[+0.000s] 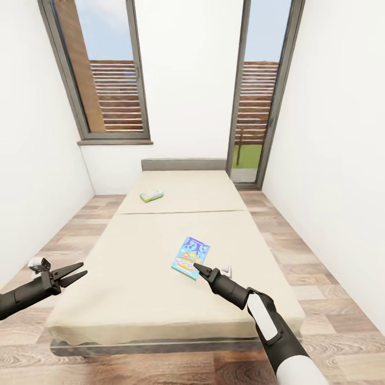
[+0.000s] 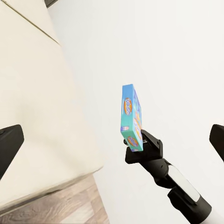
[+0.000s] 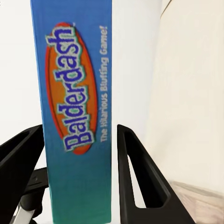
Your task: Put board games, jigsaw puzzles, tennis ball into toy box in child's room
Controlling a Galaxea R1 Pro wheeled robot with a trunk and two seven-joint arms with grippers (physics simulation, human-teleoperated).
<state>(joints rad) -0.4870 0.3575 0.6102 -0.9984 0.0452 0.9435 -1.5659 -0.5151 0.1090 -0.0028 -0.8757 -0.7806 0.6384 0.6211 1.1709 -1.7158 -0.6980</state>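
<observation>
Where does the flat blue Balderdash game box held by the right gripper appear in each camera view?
Head view: the blue Balderdash game box is just right of centre, above the cream bed.
Left wrist view: the box stands edge-on at centre.
Right wrist view: its lettered edge runs top to bottom.
Shared landmark: the right gripper clamping it.

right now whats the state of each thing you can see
right hand: shut on the Balderdash board game, held above the bed
left hand: open, empty
second board game: lying flat near the head of the bed
bed: cover smooth
</observation>
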